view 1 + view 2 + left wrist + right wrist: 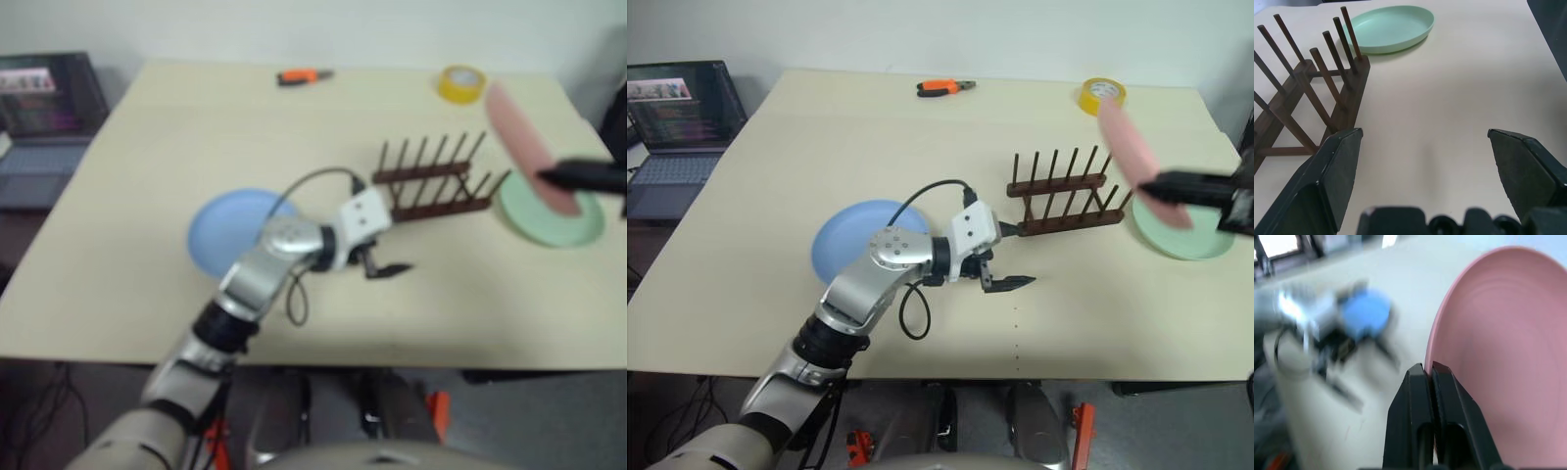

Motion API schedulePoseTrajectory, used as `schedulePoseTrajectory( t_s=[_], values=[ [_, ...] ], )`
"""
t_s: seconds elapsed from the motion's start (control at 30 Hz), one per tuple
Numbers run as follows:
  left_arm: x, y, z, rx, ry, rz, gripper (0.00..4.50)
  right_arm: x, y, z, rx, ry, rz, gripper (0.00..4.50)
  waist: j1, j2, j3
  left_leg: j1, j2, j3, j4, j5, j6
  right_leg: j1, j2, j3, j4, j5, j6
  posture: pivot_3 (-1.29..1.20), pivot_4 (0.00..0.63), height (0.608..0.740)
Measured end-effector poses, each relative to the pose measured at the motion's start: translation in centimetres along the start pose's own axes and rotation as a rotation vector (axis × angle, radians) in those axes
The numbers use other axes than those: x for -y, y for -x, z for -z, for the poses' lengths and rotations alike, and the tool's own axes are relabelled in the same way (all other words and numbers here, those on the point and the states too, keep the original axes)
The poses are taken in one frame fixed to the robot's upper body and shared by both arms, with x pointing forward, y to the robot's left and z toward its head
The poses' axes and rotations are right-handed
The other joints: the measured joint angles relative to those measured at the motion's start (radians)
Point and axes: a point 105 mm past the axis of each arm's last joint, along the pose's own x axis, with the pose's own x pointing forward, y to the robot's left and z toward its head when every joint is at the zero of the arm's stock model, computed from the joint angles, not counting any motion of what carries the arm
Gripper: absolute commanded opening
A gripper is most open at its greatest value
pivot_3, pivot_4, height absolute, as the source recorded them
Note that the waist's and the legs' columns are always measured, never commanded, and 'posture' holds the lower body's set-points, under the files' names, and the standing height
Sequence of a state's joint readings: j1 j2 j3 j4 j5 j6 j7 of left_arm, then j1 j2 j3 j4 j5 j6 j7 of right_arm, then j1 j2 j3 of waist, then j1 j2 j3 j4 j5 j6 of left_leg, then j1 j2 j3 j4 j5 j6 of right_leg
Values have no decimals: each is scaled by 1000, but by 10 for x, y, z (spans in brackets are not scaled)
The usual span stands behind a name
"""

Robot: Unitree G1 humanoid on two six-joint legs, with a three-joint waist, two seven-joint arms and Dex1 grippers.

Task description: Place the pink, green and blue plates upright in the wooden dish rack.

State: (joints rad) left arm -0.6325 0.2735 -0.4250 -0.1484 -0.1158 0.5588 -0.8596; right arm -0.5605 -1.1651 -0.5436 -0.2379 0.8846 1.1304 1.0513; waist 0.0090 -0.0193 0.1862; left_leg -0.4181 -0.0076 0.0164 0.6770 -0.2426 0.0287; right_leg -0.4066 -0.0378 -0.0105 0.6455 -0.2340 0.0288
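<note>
The pink plate (1125,149) hangs tilted on its edge in the air, above the green plate (1187,238) and just right of the wooden dish rack (1063,192). My right gripper (1161,188) is shut on the pink plate's rim, seen close in the right wrist view (1427,377). The green plate lies flat on the table beside the rack, whose pegs hold nothing. The blue plate (848,239) lies flat near the table's front left, partly behind my left arm. My left gripper (1017,257) stands open and empty just in front of the rack's left end (1312,93).
A yellow tape roll (1102,95) and an orange-handled tool (942,88) lie at the table's far edge. An open laptop (678,116) stands off the table's left side. Bare tabletop (1097,304) stretches in front of the rack.
</note>
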Motion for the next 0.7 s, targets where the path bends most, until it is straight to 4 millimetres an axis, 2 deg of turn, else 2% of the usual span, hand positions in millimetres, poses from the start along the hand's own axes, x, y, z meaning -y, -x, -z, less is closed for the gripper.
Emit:
schedulePoseTrajectory(
  t_s=[0.07, 0.2, 0.37, 0.47, 0.57, 0.7],
  values=[
    [0, 0, 0, 1, 1, -1, 4500, 6, -1, -14, 104, -9, -8, 6, -1, 0, 0, 0, 0, 1, 0, 0, 0, 0, 0, 1, 0, 0, 0, 0, 150, 740],
    [-1, 0, 1, 1, 4, -11, 4500, 24, -15, -25, 223, -20, -1, 6, -4, 0, 0, 0, 0, 1, 0, 0, 0, 0, 0, 1, 0, 3, -4, 0, 150, 740],
    [-13, -9, -7, 56, 57, -102, 4500, 72, -46, -12, 344, -89, 135, 6, -7, 0, 0, 0, 0, 2, 1, 0, 0, -1, 0, 1, 0, 4, -3, 0, 150, 740],
    [-28, -20, -9, 68, 64, -172, 4500, 82, -66, 6, 327, -121, 135, 6, -3, 0, 0, -1, 0, 3, 0, 0, 0, -2, 0, 1, 0, 5, -4, 0, 150, 740],
    [-40, -34, 3, 53, 101, -216, 4500, 90, -77, 20, 315, -156, 135, 6, -1, 1, 0, -2, 0, 4, -1, 0, 1, -3, 0, 1, 0, 5, -5, 0, 150, 740],
    [-50, -44, 38, -25, 132, -254, 4500, 89, -84, 14, 337, -132, 108, 6, -2, 1, 0, -4, 0, 4, -1, 0, 1, -5, 0, 1, 1, 5, -5, 0, 150, 740]
  ],
)
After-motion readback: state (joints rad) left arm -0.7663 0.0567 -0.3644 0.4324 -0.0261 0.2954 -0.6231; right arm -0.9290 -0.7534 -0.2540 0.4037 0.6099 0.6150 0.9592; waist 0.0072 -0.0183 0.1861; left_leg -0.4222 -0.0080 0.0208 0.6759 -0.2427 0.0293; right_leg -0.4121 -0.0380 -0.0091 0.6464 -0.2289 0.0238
